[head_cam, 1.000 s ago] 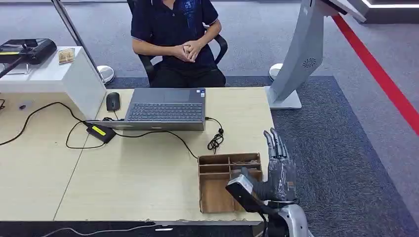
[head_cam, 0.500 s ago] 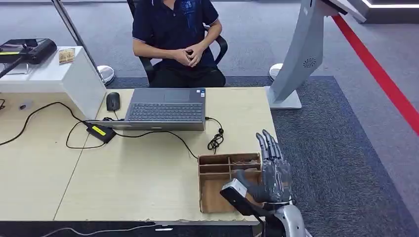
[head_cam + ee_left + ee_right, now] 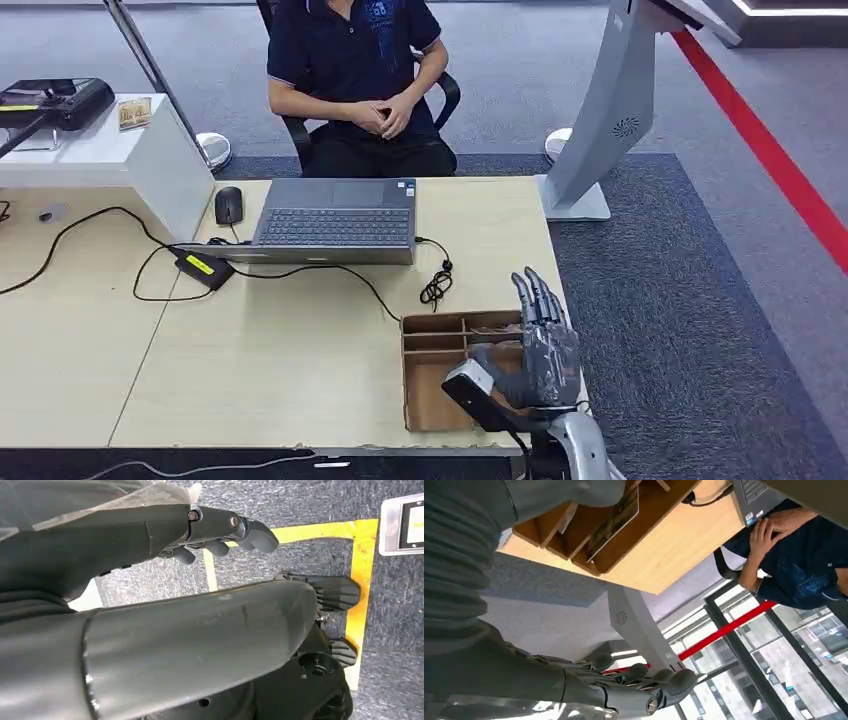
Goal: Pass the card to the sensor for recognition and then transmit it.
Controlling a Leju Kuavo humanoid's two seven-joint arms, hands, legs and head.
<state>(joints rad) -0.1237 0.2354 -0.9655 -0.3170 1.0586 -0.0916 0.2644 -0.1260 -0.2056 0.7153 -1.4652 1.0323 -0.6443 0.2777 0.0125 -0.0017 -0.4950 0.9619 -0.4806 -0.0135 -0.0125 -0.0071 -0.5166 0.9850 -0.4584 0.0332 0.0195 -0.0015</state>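
1. Over the near right corner of the table, the right hand hovers above the wooden tray, its fingers straight, close together and pointing away from the robot, the thumb out to the side; it holds nothing.
2. Seen from the right wrist, the same fingers lie stretched out in a flat palm, clear of the tray.
3. A card rests tilted in one of the tray's compartments, apart from the hand; the head view does not show it plainly.
4. Seen from the left wrist, the left hand hangs over grey carpet with yellow floor tape; its fingers are loosely bent and hold nothing.
5. Beyond the tray, a laptop lies open on the table, with a mouse beside it and black cables trailing toward the tray.
6. A person sits behind the laptop with hands clasped.
7. A white stand rises from the carpet just past the table's far right corner.
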